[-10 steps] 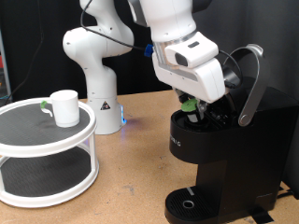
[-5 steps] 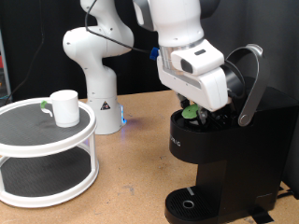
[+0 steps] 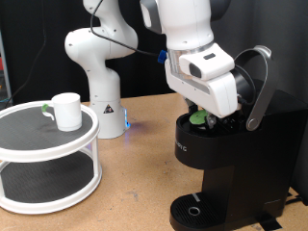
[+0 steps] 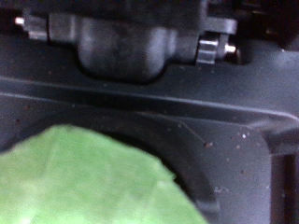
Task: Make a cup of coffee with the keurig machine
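The white arm reaches down over the keurig machine [image 3: 226,159], which stands at the tabletop's [image 3: 135,178] right side in the exterior view, its silver-grey lid handle [image 3: 258,89] raised and the brew chamber open; the end effector [image 3: 204,116] sits low in that opening, its fingers hidden behind the white wrist housing, so whether it is open, closed or gripping anything cannot be told; a small green-topped pod [image 3: 198,118] shows just beneath the housing, at the mouth of the chamber; in the wrist view a blurred green surface [image 4: 89,182] fills the lower part of the frame, very close to the lens, with the machine's dark moulded interior behind it; the cup [image 3: 66,111] stands upright on the top tier of a round white two-tier stand [image 3: 48,164] near the tabletop's left edge, well apart from the machine, its handle with a green mark turned towards the exterior view's left; the round drip tray [image 3: 197,209] sits at the machine's foot near the tabletop's front edge; the arm's white base [image 3: 101,101] stands towards the tabletop's far edge, between stand and machine.
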### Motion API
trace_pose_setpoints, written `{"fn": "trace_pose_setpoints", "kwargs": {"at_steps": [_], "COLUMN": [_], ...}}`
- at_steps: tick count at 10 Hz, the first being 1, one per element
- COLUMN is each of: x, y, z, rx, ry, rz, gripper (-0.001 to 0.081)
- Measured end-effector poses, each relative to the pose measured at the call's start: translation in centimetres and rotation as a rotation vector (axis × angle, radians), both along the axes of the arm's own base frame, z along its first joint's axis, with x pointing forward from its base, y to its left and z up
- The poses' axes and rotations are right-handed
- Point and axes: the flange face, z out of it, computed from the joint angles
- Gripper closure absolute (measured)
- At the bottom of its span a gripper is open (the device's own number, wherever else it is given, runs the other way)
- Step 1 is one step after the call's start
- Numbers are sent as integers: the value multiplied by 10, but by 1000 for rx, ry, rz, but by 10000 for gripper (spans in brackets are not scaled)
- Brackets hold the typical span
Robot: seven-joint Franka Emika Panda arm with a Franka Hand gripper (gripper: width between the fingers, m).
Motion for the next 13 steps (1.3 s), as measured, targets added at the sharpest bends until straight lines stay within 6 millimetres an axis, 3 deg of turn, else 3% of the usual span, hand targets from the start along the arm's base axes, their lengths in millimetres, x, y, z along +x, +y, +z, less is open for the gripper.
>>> {"fn": "trace_pose_setpoints", "kwargs": {"at_steps": [3,5,6,7,13], "x": [0,2,3,3,2], "y": [0,4,4,4,-1], "z": [-1,-7,-9,-9,0], "rx": [0,-2,-1,4,64], "ry": [1,3,4,4,-16], "rz": [1,2,2,3,38], "gripper": [322,274,84,16,5]}}
